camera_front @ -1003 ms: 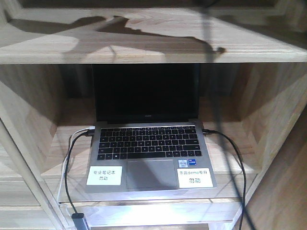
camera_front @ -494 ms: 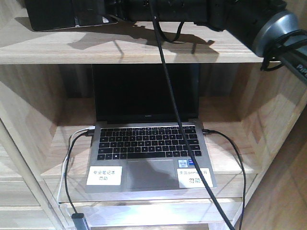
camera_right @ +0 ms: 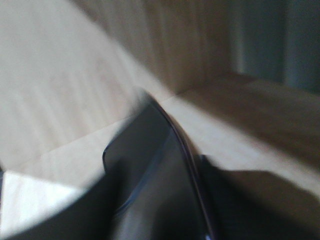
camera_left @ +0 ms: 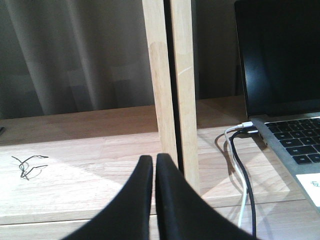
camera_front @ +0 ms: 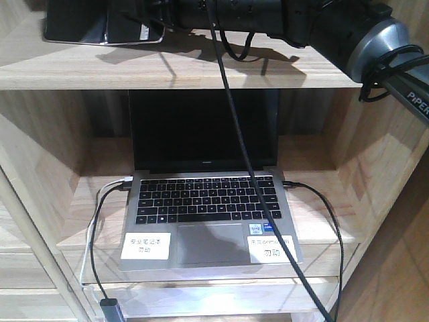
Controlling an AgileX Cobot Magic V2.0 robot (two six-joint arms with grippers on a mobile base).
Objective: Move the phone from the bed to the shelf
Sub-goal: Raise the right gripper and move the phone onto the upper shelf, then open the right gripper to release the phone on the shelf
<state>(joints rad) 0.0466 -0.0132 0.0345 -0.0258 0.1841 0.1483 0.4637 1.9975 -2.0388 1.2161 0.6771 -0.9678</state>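
Black phone (camera_front: 100,27), half cropped on the shelf (camera_front: 167,70), right end effector's grip unclear; left end effector (camera_left: 153,162) closed.

Wooden shelf (camera_front: 201,74). Black phone (camera_front: 100,27) up on the top board. Open grey laptop (camera_front: 208,215) on the board below, cables (camera_front: 100,221) beside.
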